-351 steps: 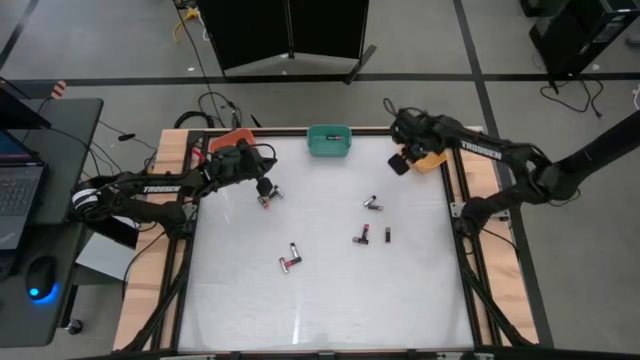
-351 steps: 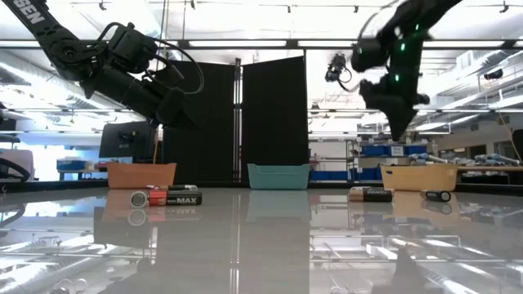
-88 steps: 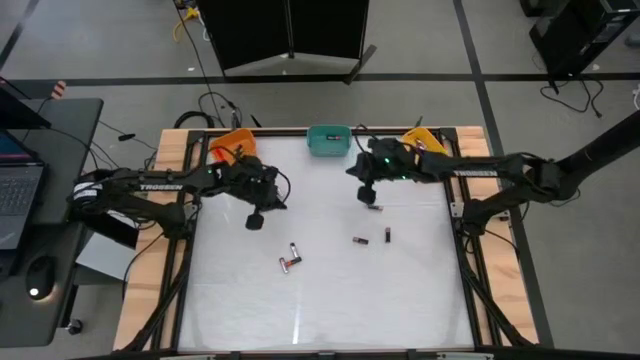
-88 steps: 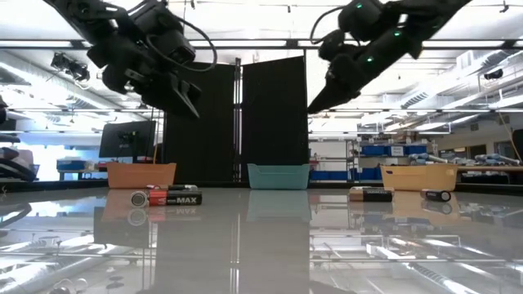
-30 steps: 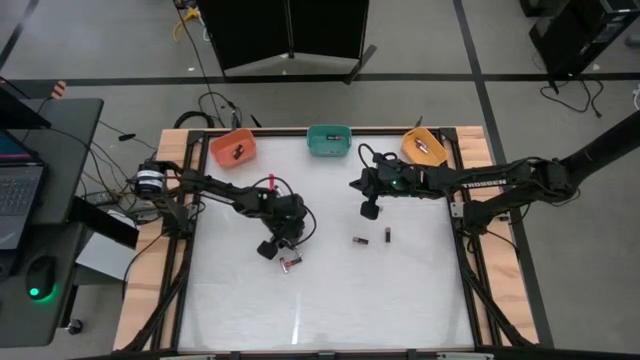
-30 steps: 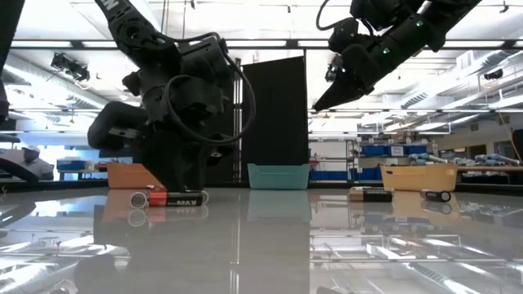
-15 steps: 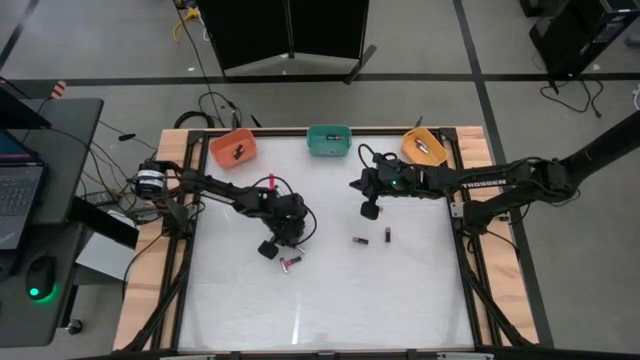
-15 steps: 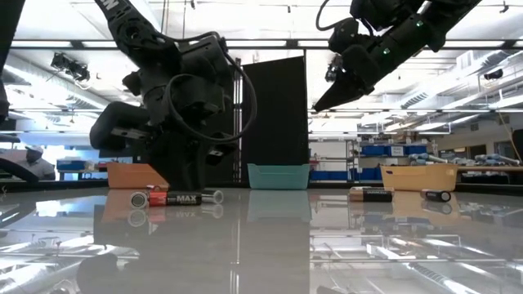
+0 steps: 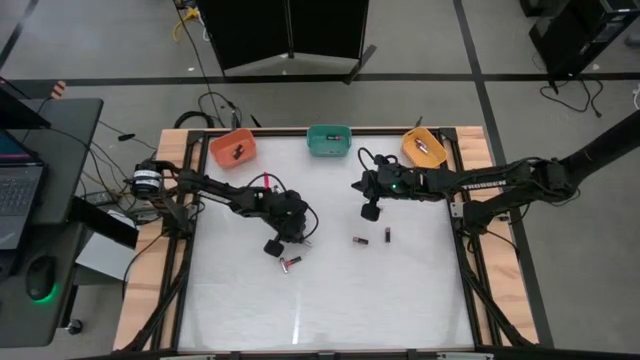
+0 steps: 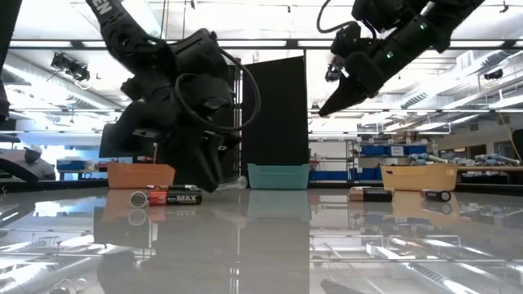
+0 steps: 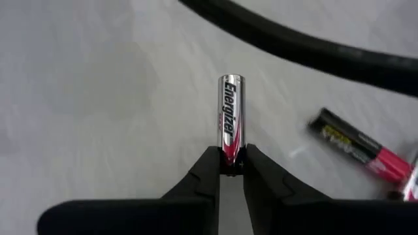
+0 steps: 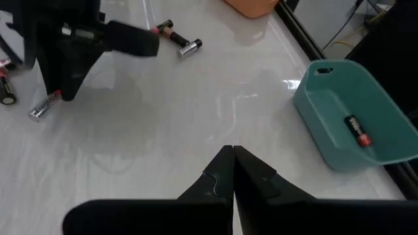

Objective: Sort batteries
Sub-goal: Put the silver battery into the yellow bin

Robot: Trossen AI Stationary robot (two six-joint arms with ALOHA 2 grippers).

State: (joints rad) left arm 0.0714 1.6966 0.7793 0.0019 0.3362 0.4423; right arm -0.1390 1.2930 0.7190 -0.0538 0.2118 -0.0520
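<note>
the left gripper (image 11: 230, 171) pinches a silver battery (image 11: 230, 117) by one end, just above the table (image 9: 330, 300). the right gripper (image 12: 233, 156) hangs over the table with its fingers pressed together, holding nothing.

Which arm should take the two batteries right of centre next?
Right. Its gripper hangs empty and shut behind and well above the two batteries. The left gripper is farther off and already clamps a silver battery.
</note>
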